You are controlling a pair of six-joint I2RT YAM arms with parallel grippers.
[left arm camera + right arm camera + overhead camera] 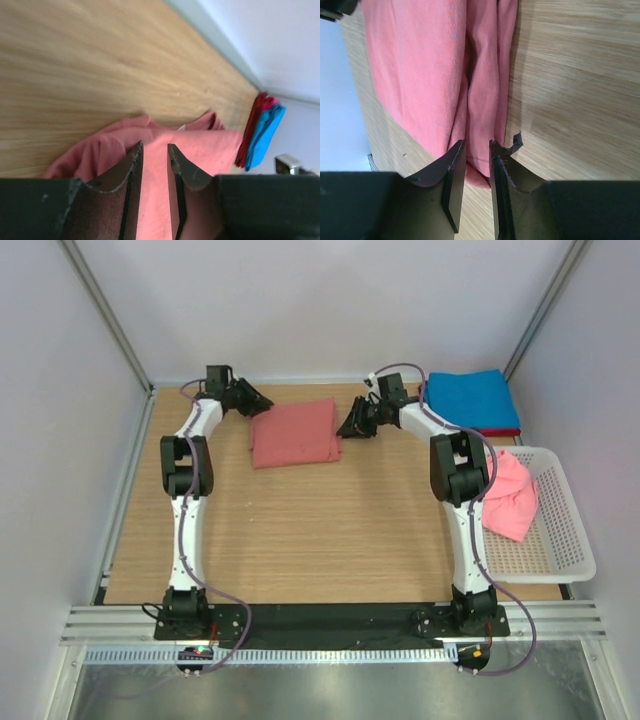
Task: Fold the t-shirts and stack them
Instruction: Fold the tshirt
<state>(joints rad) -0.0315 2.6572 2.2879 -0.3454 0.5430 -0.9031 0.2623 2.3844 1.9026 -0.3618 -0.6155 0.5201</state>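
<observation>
On the right edge of the bench (330, 540), nearest to the arm bases, stands a white mesh basket (575, 540). Inside it lies the brighter pink shirt (510, 498), crumpled in a heap against the basket's left wall, with one part over the rim.

Farther away, toward the far edge and a little left of the middle, the salmon-red shirt (295, 432) lies folded flat in a rough rectangle. Its long axis runs left to right, slightly tilted. The neck opening with a white label shows at the edge just beyond the left fingers (122, 172).

The left fingers are at the shirt's far left corner and stand narrow, with red cloth visible in the gap. The right fingers (442, 167) are at the shirt's right end, also narrow, and the folded edge of the cloth lies between their tips. If either pair really pinches the cloth, I cannot tell.

In the far right corner the blue shirt (468, 398) lies folded on top of the dark red shirt (505, 432), which shows only as a strip at the near side.
</observation>
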